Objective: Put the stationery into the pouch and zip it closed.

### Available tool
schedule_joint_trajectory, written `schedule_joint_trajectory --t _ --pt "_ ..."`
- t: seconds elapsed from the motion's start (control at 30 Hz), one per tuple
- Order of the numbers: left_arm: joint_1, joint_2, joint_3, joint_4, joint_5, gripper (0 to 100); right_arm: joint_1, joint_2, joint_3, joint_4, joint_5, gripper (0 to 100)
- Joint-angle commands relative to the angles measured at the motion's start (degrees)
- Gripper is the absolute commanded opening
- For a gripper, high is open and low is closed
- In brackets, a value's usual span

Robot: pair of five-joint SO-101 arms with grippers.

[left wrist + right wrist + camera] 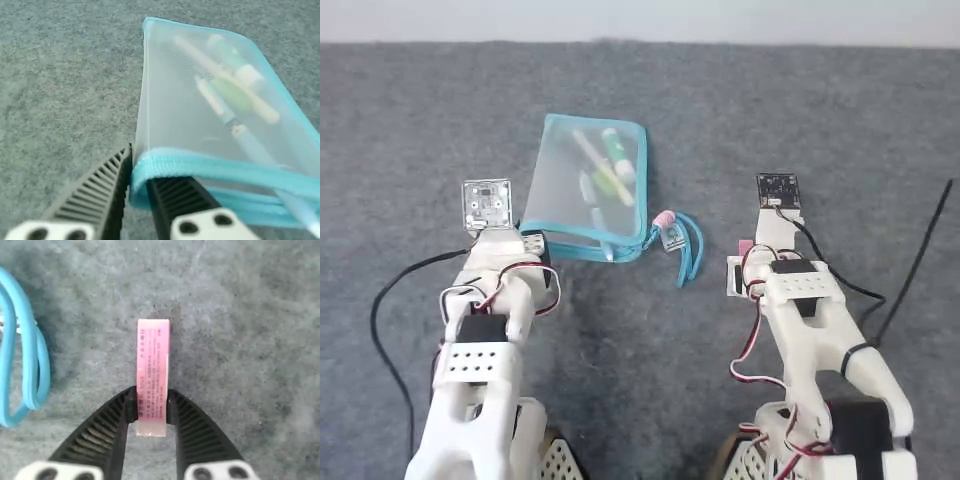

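Observation:
A translucent pouch [582, 185] with teal trim lies flat on the grey carpet, holding several pens and a glue stick [617, 152]. The pale tip of one pen [606, 251] pokes out past the zipper edge. My left gripper [139, 186] is shut on the pouch's [190, 115] teal zipper-edge corner, and it sits at the pouch's near left corner [534, 243] in the high view. My right gripper [151, 396] is shut on a pink eraser [153, 367], which stands on edge on the carpet. That eraser [745, 246] lies right of the pouch's strap.
A teal wrist strap [690, 246] loops from the pouch's zipper pull [665, 222] toward the right arm, and it also shows beside the eraser [27, 365]. Black cables trail at the far left [382, 330] and far right [920, 255]. Grey carpet covers the table.

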Motion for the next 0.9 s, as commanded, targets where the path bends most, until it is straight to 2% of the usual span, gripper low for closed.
schedule_joint_trajectory --t 0.0,0.23,0.33,0.47,0.77,0.87 --pt "0.53 -2.46 -1.1 -0.18 0.26 1 0.84 -0.92 -0.62 0.48 0.0 3.7" --pt "0.53 -2.46 -1.01 0.0 0.26 1 0.84 -1.01 -0.88 0.75 0.97 4.4" --pt "0.53 -2.46 -1.01 0.09 0.26 1 0.66 -1.01 -1.85 2.68 4.92 9.5" --pt "0.62 -2.37 -1.01 -0.18 0.26 1 0.48 -0.92 -5.54 9.45 5.36 15.4" --pt "0.62 -2.46 -1.27 -0.26 0.26 1 0.84 -0.92 -5.8 9.36 5.71 2.8" --pt "0.35 -2.46 -1.19 -0.26 0.26 1 0.84 -0.92 -5.8 9.8 5.71 12.5"
